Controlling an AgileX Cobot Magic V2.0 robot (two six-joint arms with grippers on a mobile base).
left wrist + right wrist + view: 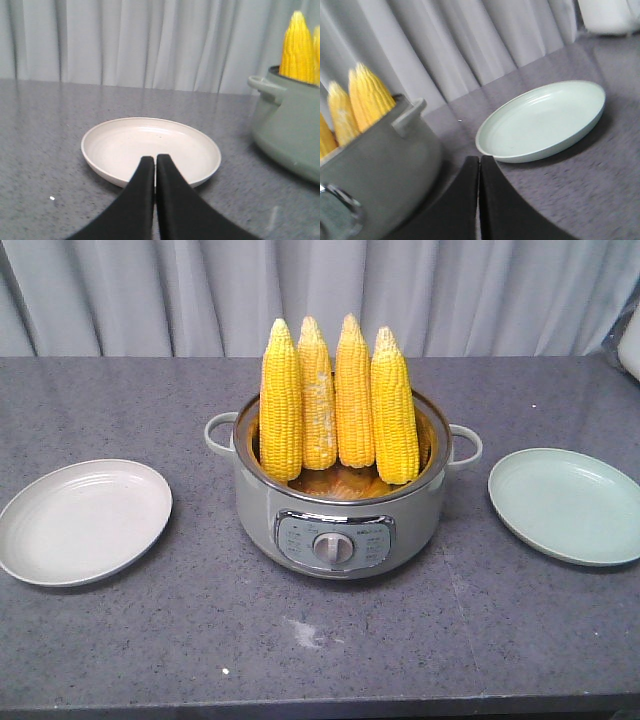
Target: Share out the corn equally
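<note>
Four cobs (354,390) stand upright in the pot (340,530), between left plate (85,520) and right plate (565,505). The left pincer (155,159) and right pincer (479,159) are closed, empty. Open wide, take an outer cob mid-length, lift straight up

A pot (262,528) stands at the middle of the worktop (200,640), about midway between the near and far edges, with one handle toward each side and its knob (333,549) facing the near edge. Four cobs (354,390) stand upright in the pot, side by side in a row, their tips above the rim. The leftmost cob (281,405) and rightmost cob (395,415) stand a little nearer than the two between them. The left plate (85,522) lies on the worktop left of the pot and apart from it. The right plate (568,505) lies right of the pot, toward the right edge. A curtain (150,295) hangs behind the far edge.
</note>
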